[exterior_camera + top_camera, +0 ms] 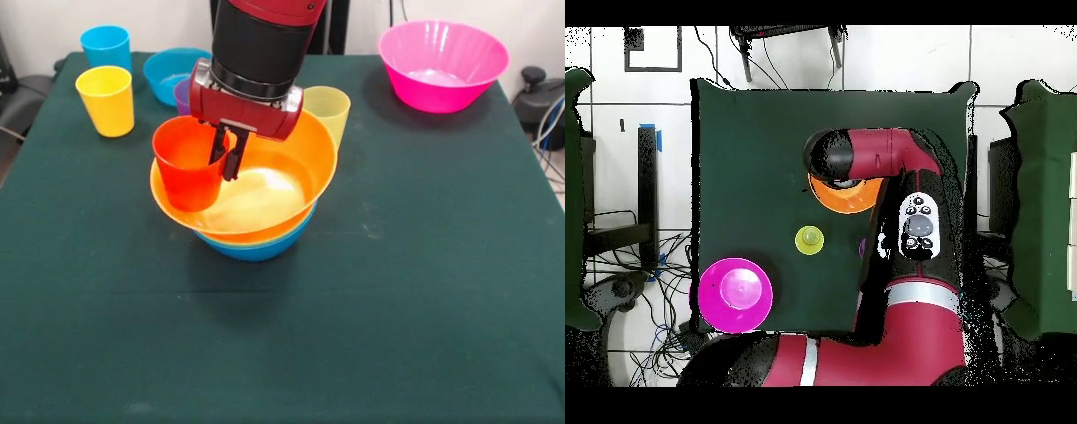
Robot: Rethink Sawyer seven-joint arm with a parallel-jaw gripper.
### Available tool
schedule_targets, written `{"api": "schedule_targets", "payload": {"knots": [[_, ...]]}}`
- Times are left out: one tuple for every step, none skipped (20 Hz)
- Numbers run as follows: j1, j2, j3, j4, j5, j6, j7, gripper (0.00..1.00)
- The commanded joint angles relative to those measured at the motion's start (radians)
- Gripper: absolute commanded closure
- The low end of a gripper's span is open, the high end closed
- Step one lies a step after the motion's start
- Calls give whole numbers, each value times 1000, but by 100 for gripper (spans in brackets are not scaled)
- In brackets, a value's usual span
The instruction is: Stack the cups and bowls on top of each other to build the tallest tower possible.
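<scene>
My gripper (226, 166) is shut on the right wall of the orange cup (187, 163), one finger inside the rim. The cup stays upright at the left rim of the large orange-yellow bowl (278, 190); whether it rests on the bowl I cannot tell. That bowl sits nested in a medium blue bowl (256, 247) at the table's middle. A pale yellow-green cup (328, 106) stands just behind the bowl. In the overhead view the arm hides the gripper and covers most of the orange-yellow bowl (850, 198).
A yellow cup (106, 99), a blue cup (106, 44) and a small blue bowl (168, 71) stand at the far left. A purple cup (182, 94) peeks from behind the gripper. The large pink bowl (441, 66) sits at the far right corner.
</scene>
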Motion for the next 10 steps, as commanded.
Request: {"api": "schedule_targets", "payload": {"knots": [[8, 39, 7, -25, 23, -15, 149, 100], [8, 39, 6, -24, 27, -14, 146, 100], [9, 41, 5, -23, 29, -17, 145, 100], [8, 43, 8, -23, 32, -19, 138, 100], [10, 43, 7, -16, 35, -26, 137, 100], [9, 43, 10, -14, 38, -27, 129, 100], [9, 42, 10, -10, 40, -30, 124, 100], [8, 39, 11, -8, 41, -30, 118, 100], [8, 39, 10, -7, 42, -33, 115, 100], [7, 37, 10, -4, 43, -33, 112, 100]]}}
